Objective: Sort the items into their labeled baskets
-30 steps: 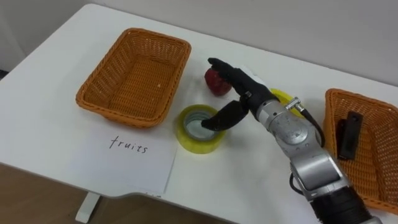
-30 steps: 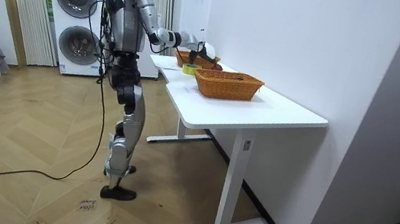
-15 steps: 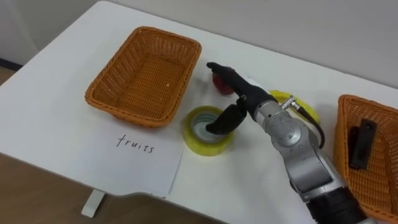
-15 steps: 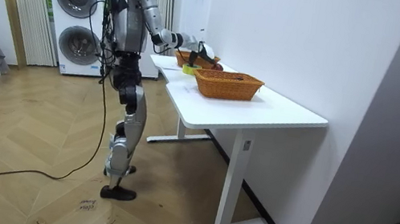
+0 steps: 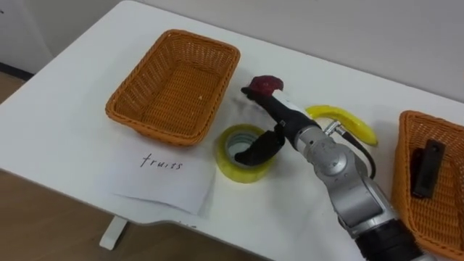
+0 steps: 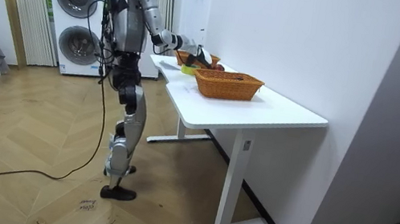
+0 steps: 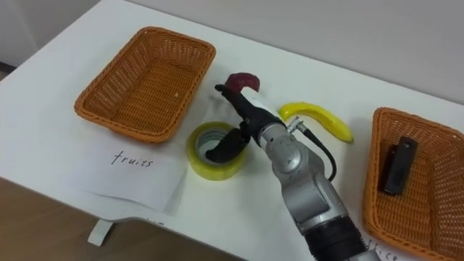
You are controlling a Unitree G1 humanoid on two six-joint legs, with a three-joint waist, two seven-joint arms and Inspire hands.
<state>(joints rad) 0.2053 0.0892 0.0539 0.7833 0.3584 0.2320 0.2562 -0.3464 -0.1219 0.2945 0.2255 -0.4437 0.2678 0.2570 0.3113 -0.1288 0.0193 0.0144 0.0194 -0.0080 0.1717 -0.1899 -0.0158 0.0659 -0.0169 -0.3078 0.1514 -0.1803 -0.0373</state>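
My right hand reaches over the white table, open, its straight fingers ending at the left side of a red apple. The thumb hangs down into the hole of a yellow tape roll, which lies flat just right of the "fruits" paper. Behind the wrist lies a yellow banana. The wicker fruit basket at the left holds nothing. A second wicker basket at the right edge contains a black office item. In the room view the robot stands at the table's end with that arm stretched out.
The table's near edge runs close below the paper and the tape roll. The wall lies behind the table's far edge. In the room view a washer and dryer stack stands behind the robot.
The whole picture has shifted as the camera moved. My right hand has sunk and drawn back a little: its fingertips now lie beside the apple instead of over it, and the thumb sits lower in the tape roll.
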